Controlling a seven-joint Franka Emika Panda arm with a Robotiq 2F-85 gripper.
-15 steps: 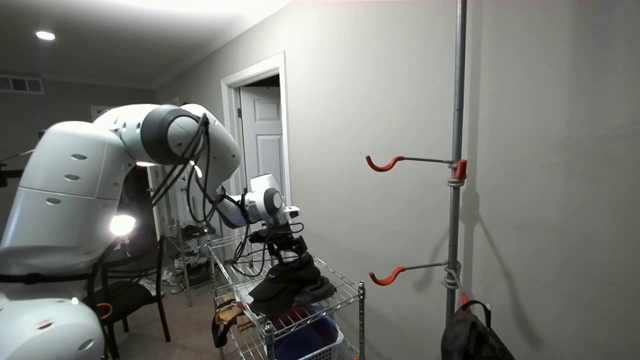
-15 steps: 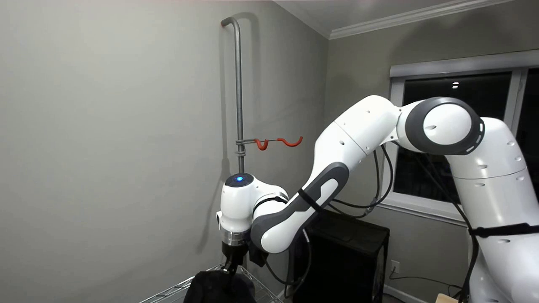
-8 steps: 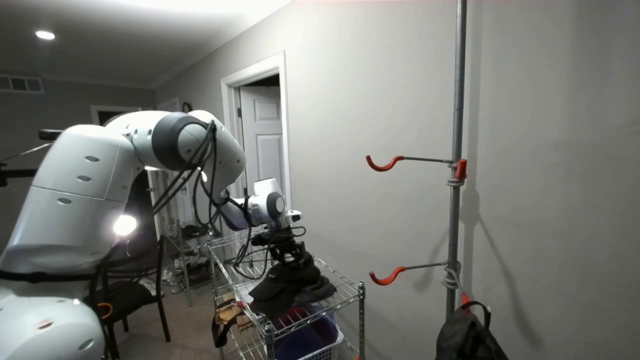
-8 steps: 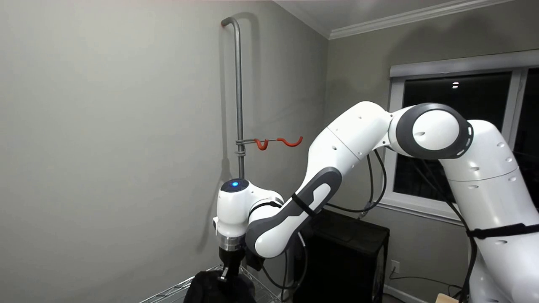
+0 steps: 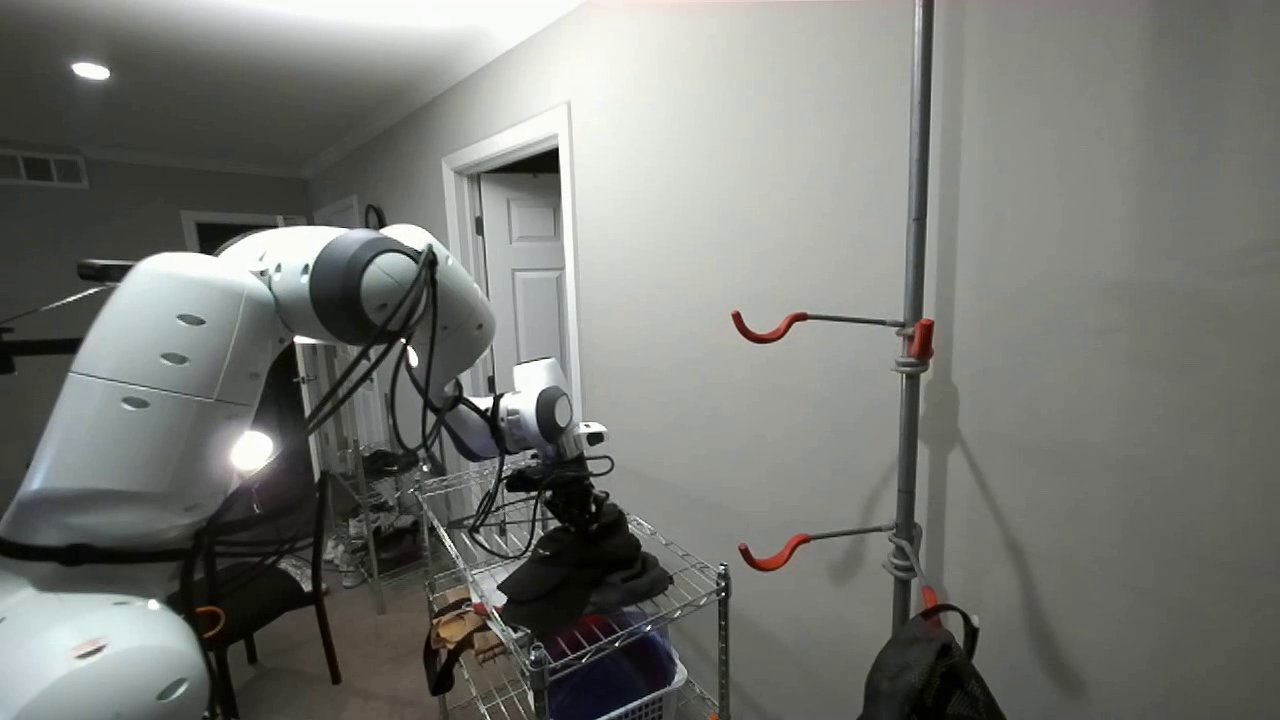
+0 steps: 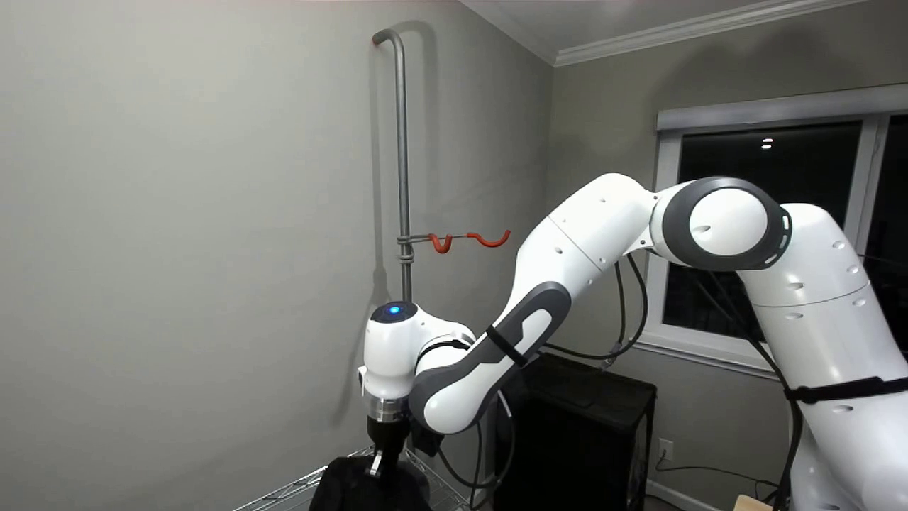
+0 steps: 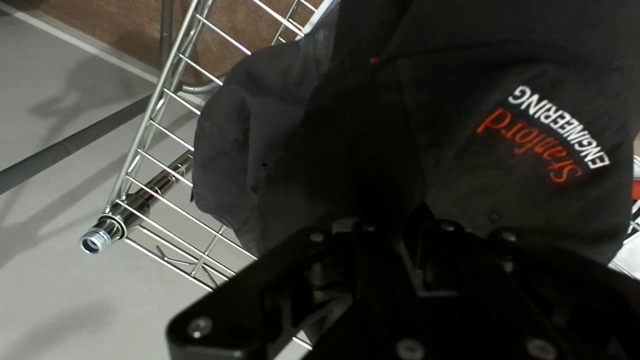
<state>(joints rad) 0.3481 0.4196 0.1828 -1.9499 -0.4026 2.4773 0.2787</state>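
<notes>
Black Stanford Engineering cap (image 7: pixel 465 135): likely light, soft, brim (image 5: pixel 540 602) stiffer; best pinched at crown (image 5: pixel 605 548), where fingers (image 7: pixel 446 235) look clamped. Gray cap (image 7: pixel 225 135) left in wrist view, wire surface (image 5: pixel 724 590) beneath.

A recessed lamp (image 5: pixel 90 71) glows far left in an exterior view, the ceiling (image 5: pixel 340 40) washes out to white, and a hard glare (image 5: pixel 251 450) flares at the edge of the near robot arm (image 5: pixel 200 350). Soft shadows flank the metal pole (image 6: pixel 402 156) on the pale wall (image 6: pixel 213 213), while small reflections (image 6: pixel 767 144) dot the dark window (image 6: pixel 738 152) on the right. In the wrist view, the black cap (image 7: pixel 465 90) sinks into gloom and the near gripper (image 7: pixel 395 225) is dim and slightly blurred
</notes>
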